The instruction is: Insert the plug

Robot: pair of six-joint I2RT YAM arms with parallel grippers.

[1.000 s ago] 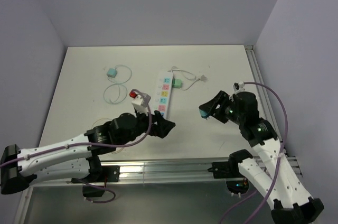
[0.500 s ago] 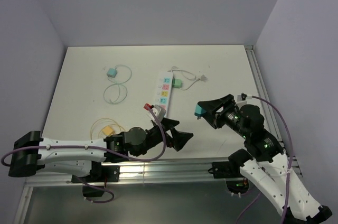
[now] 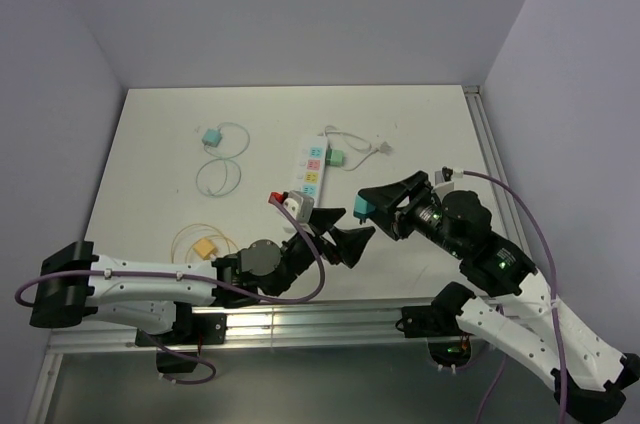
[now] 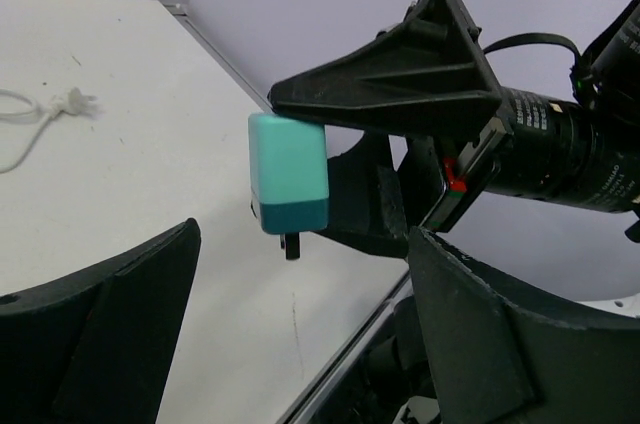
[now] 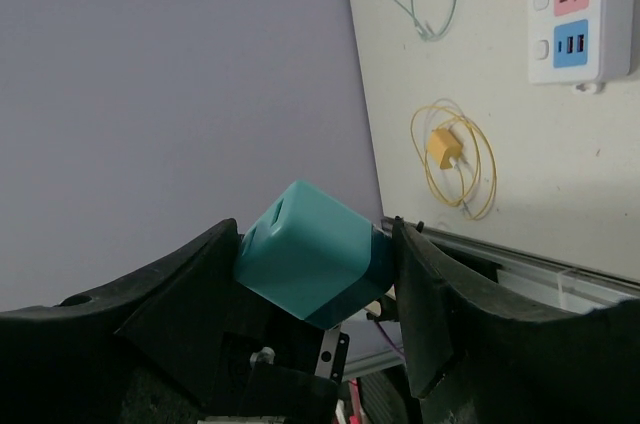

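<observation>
The teal cube-shaped plastic plug is up in the air over the near half of the white desk, a little right of the middle, with a dark prong showing under it; the right claw grips it by two opposite faces; the left claw stands just beside it, facing it, with jaws wide apart and nothing between them. To me this looks like a passing of the plug from one arm to the other; to do it well, I think the left claw should take the faces which the right fingers do not cover, leave the prong end free, and close firmly before the right one lets go; after that the prongs must stand square over a socket of the long white plastic power strip, which lies near the middle of the desk. I count three teal plugs: the held one, a second teal plug touching the strip's right side, and a third teal plug toward the far left corner; one yellow square plug with a yellow cable coil by the near edge, left of the middle; one strip; two claws.
</observation>
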